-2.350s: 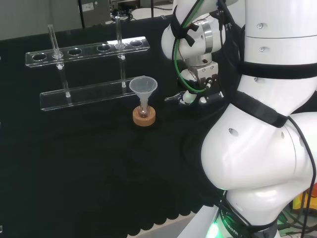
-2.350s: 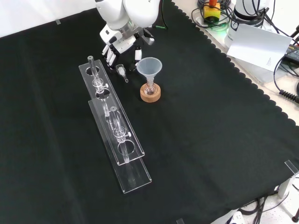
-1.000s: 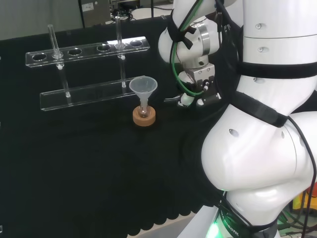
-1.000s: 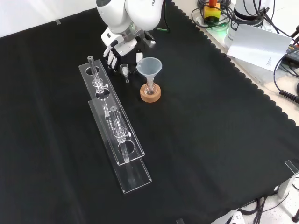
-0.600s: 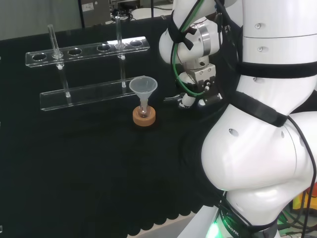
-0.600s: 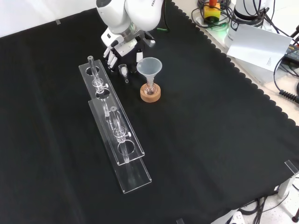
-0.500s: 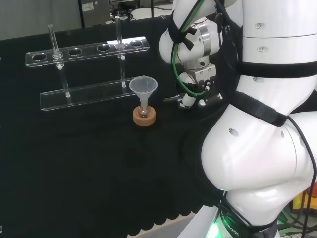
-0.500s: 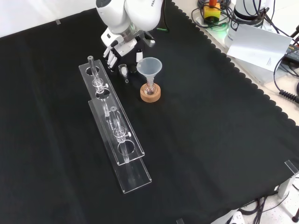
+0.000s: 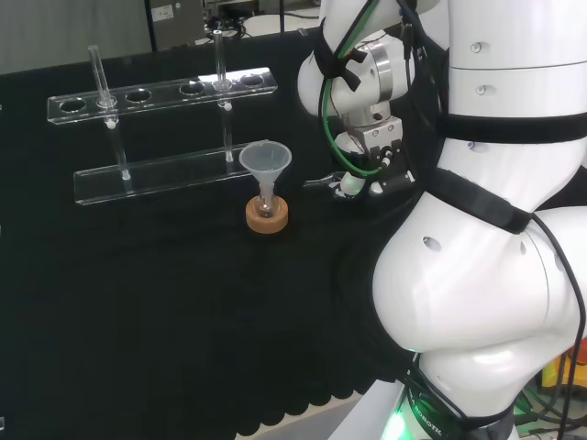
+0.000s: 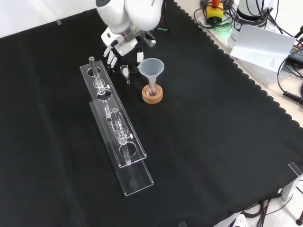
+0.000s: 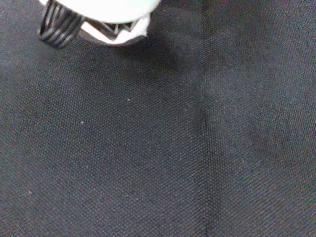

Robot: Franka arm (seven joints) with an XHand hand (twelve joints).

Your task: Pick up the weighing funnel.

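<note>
Near the spread fingers and thumb of the empty hand [image 10: 121, 46]: weighing funnel [image 10: 125, 71], likely light, slick, brittle. Pinch across the wide scoop, sparing the thin stem.

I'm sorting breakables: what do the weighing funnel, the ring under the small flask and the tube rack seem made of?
Weighing funnel: clear and glossy, glass or plastic; the look leaves it open.
Ring: matte light brown, most likely cork.
Tube rack: clear flat sheets with bright cut edges, probably acrylic.
</note>
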